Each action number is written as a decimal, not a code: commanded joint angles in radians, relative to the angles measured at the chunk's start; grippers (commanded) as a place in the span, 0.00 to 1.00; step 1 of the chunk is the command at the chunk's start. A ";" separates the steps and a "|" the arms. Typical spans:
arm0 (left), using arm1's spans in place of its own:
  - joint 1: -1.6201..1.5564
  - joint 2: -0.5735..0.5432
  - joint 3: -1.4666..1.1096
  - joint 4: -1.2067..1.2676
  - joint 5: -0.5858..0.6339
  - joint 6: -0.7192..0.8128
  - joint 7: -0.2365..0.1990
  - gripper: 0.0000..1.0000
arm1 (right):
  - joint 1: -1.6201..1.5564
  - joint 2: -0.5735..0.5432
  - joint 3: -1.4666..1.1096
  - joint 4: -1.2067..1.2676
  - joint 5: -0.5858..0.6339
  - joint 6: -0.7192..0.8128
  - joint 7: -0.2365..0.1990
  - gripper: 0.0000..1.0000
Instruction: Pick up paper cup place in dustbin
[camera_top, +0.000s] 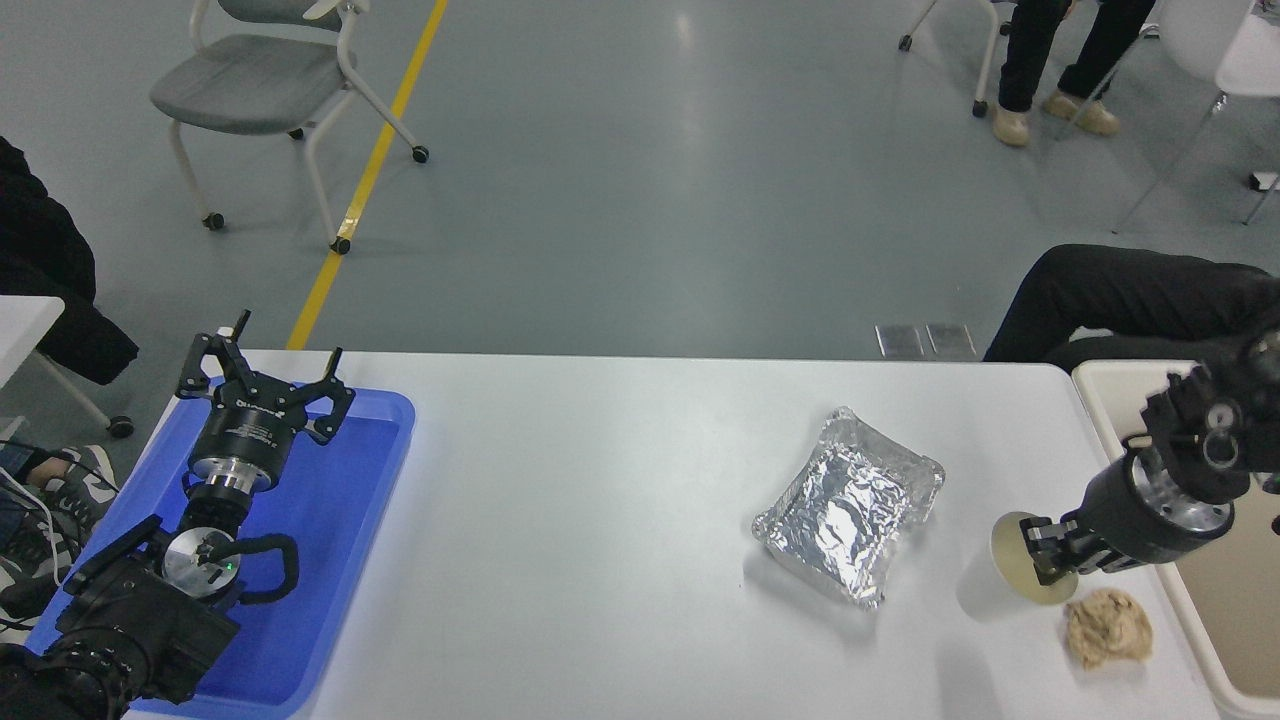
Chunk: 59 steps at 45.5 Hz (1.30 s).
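Note:
The white paper cup (1012, 556) hangs tilted above the table's right side, its pale cream mouth turned toward me. My right gripper (1045, 562) is shut on the cup's rim, reaching in from the right. The cream-beige dustbin (1100, 385) stands just past the table's right edge, its rim partly hidden behind my right arm. My left gripper (262, 378) stays parked open over the blue tray at the lower left.
A crinkled silver foil container (850, 503) lies left of the cup. A crumpled brown paper wad (1107, 627) sits on the table below my right gripper. The blue tray (340, 520) fills the left end. A seated person's dark-clad leg (1130, 300) shows beyond the far right corner.

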 joint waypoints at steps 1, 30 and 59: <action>0.000 0.000 0.001 0.000 0.000 0.000 0.000 1.00 | 0.350 0.066 -0.182 0.123 0.099 0.075 0.000 0.00; 0.000 0.000 0.001 0.000 0.000 0.000 0.000 1.00 | 0.560 0.198 -0.297 0.191 0.188 0.126 -0.003 0.00; 0.000 0.000 -0.001 0.000 0.000 0.000 0.000 1.00 | 0.469 0.049 -0.405 0.028 -0.005 0.065 -0.006 0.00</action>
